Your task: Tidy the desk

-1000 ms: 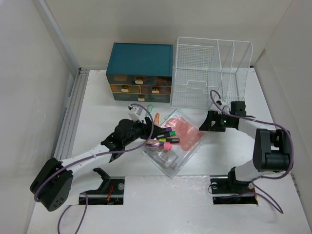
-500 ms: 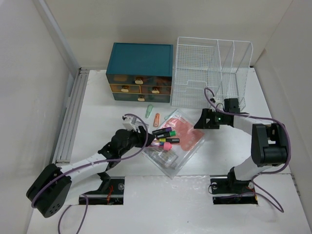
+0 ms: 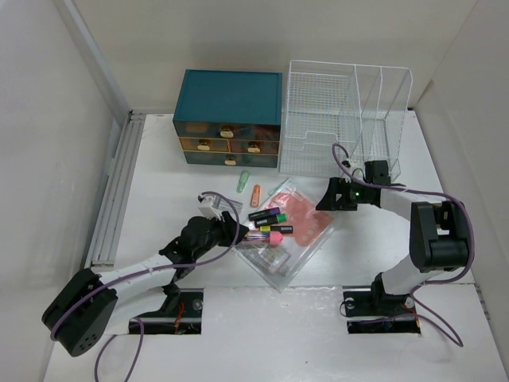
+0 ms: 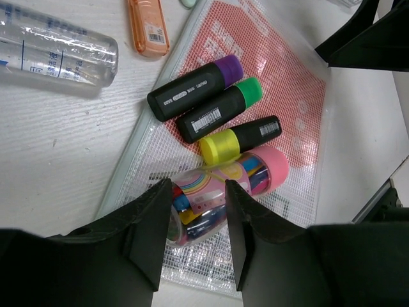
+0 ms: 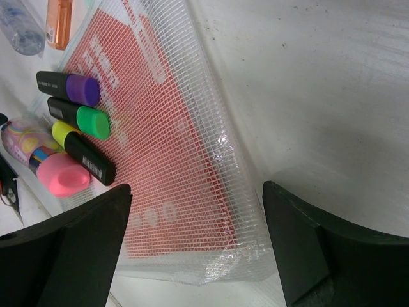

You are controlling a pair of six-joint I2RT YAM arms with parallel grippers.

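The white tabletop (image 3: 159,171) fills the middle of the overhead view, its grey rail (image 3: 111,199) running along the left edge. At the far side a teal drawer cabinet (image 3: 231,99) and a white wire basket (image 3: 342,111) stand side by side. Near the centre lies a clear mesh pouch (image 5: 166,128) with a red sheet inside. Three black highlighters rest on the pouch in a row, touching one another: one with a purple cap (image 4: 192,88), one with a green cap (image 4: 217,110) and one with a yellow cap (image 4: 239,137). Just beside the yellow one lies a transparent tube with a pink cap (image 4: 255,169), packed with coloured pieces. Off the pouch, on the bare tabletop toward the cabinet, lie an orange stick (image 4: 147,27) and a clear plastic tube (image 4: 51,48). The left gripper (image 4: 195,236) reaches in low from the near left, and its jaws stand apart on either side of the uncapped end of the pink-capped tube; whether the fingers (image 4: 150,224) touch it cannot be told. The right gripper (image 5: 195,192) comes in from the right with its jaws spread wide, one finger over the pouch and the other over bare tabletop, so the pouch's right edge runs between them, and it holds nothing.
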